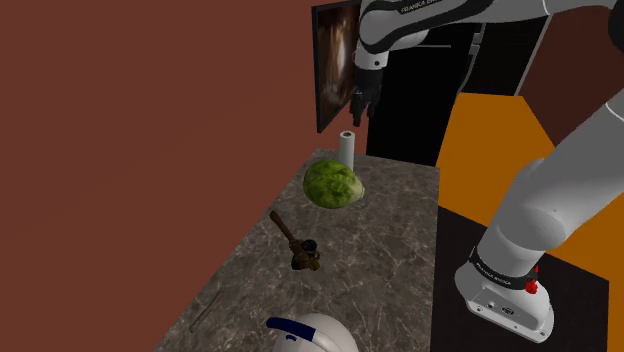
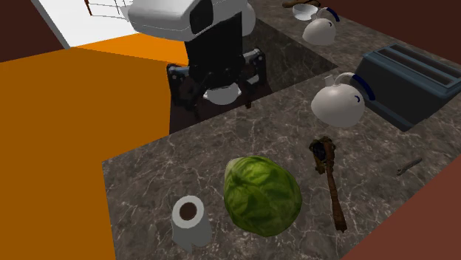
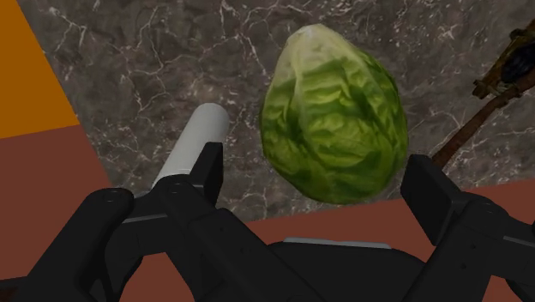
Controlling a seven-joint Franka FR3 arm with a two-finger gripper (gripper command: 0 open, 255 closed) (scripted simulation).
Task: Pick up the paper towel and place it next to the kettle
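Note:
The paper towel (image 1: 346, 150) is a pale grey roll standing upright at the far end of the dark marble counter (image 1: 400, 260), close to the brown wall. A green cabbage (image 1: 333, 185) lies right beside it. My gripper (image 1: 360, 108) hangs in the air above the roll, open and holding nothing. In the wrist view the gripper (image 3: 317, 167) has its fingers wide apart; the paper towel (image 3: 195, 141) lies partly behind one finger (image 3: 208, 167), and the cabbage (image 3: 334, 120) shows between the two, far below. The white kettle (image 2: 340, 100) with a blue handle stands at the counter's other end, and the paper towel (image 2: 189, 219) is far from it.
A brown wooden-handled tool (image 1: 295, 245) lies mid-counter between cabbage and kettle (image 1: 305, 335). A grey toaster (image 2: 414, 81) and a second kettle (image 2: 318, 29) stand beyond. A small grey utensil (image 2: 405, 166) lies near the wall. A dark picture (image 1: 335, 65) hangs behind the gripper. The counter drops to an orange floor (image 2: 52, 148).

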